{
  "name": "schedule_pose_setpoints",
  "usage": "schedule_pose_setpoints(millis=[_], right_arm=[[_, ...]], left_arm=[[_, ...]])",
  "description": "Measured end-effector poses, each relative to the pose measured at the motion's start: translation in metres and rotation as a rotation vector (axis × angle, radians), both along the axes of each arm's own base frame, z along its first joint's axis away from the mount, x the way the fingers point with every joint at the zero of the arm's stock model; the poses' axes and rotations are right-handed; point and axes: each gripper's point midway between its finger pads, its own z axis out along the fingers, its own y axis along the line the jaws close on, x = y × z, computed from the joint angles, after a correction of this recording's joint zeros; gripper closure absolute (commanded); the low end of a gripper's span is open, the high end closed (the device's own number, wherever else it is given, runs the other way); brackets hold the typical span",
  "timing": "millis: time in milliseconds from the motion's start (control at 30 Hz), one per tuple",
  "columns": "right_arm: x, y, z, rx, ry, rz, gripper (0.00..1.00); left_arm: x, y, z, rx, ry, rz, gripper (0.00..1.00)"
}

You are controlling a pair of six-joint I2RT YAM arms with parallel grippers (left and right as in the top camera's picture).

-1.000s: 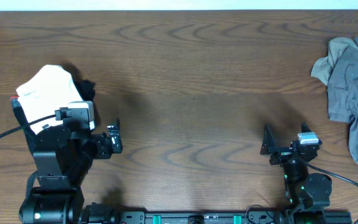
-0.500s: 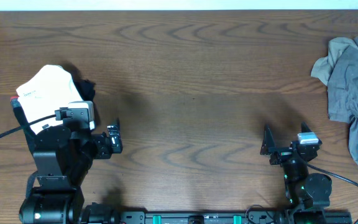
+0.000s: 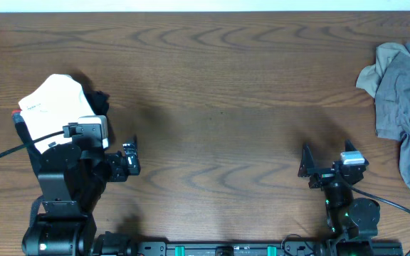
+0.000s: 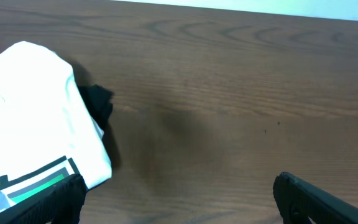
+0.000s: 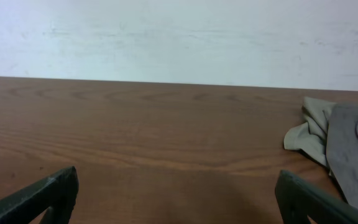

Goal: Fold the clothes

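The crumpled grey garment (image 3: 403, 99) lies ahead and rightward of my right jaws, far from my left jaws; both pairs gape empty.

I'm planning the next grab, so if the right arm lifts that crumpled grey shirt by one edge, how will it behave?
Probably floppy: the grey shirt lies in loose folds, so it should sag and unfurl. Likely light, as it looks like thin cloth. Part of it runs out of view, so it may trail.
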Motion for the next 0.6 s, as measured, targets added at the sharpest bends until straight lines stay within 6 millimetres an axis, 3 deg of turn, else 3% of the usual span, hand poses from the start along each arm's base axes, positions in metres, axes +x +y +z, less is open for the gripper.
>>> schedule_pose_setpoints(millis=[333,433,600], right_arm=[[0.0,0.0,0.0,0.0,0.0,0.0,0.01],[0.0,0.0,0.0,0.0,0.0,0.0,0.01],[0.0,0.0,0.0,0.0,0.0,0.0,0.01]], left_arm=[[-0.002,0.001,0.0,0.001,0.001,0.006,0.02],[-0.013,0.007,-0.004,0.014,0.02,0.033,0.02],[-0.05,0.013,-0.027,0.034,0.043,0.061,0.02]])
